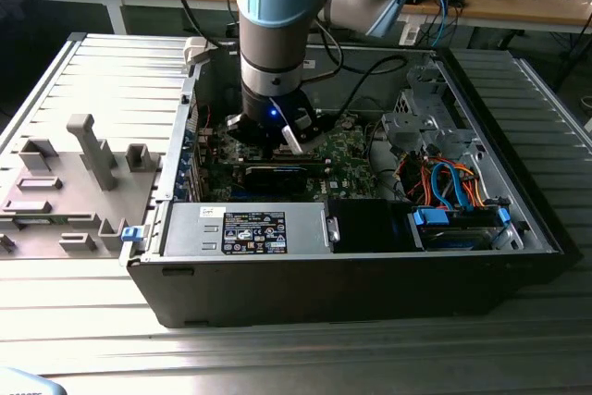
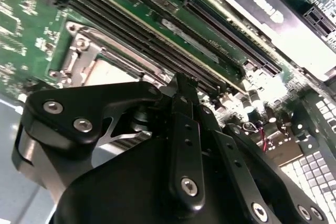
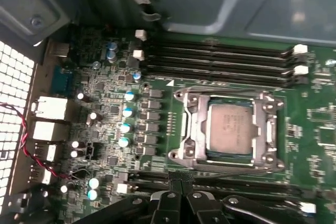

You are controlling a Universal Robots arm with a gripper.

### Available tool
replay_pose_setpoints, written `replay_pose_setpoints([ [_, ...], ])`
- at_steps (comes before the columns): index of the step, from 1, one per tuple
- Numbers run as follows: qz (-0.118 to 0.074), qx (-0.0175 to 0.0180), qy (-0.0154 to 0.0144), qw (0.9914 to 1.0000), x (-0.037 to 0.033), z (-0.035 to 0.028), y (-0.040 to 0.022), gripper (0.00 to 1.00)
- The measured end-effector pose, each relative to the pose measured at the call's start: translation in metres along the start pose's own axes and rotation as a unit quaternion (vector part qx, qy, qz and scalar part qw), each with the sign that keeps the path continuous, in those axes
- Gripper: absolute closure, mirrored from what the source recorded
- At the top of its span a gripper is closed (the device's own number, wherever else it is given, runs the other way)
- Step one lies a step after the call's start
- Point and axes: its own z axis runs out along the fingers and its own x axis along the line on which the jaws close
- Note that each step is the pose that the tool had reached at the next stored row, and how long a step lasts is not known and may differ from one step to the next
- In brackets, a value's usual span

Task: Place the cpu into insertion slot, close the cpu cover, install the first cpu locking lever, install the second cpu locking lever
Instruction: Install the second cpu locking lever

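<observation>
In the first wrist view the cpu [image 3: 231, 129] lies flat in the insertion slot [image 3: 177, 155] on the green motherboard [image 3: 105, 114]. The silvery cpu cover [image 3: 193, 124] is down around it, and its window shows the chip's grey top. A thin metal rod [image 3: 231, 173] runs along the socket's side nearest the gripper. My gripper [image 3: 180, 180] hovers just beside that side, its black fingers pressed together with nothing seen between them. The second wrist view has the gripper [image 2: 181, 83] over the long slots, next to the socket's frame [image 2: 79, 59]. In the exterior view the gripper [image 1: 277, 141] reaches down into the open case.
Black memory slots [image 3: 220, 59] run along the socket's far side. A black card [image 1: 277, 173], a silver power supply [image 1: 245, 228] and a drive cage with orange and blue cables [image 1: 444, 182] crowd the case. A grey fixture tray [image 1: 74, 182] sits at the exterior view's left.
</observation>
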Motion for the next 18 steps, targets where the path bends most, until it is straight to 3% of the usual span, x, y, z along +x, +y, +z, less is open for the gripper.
replay_pose_setpoints([
  [5, -0.001, -0.0006, 0.0003, 1.0, 0.0024, 0.0062, 0.0008, 0.89],
  [18, -0.003, -0.0041, 0.0003, 0.99999, 0.0012, 0.0167, 0.0112, 0.89],
])
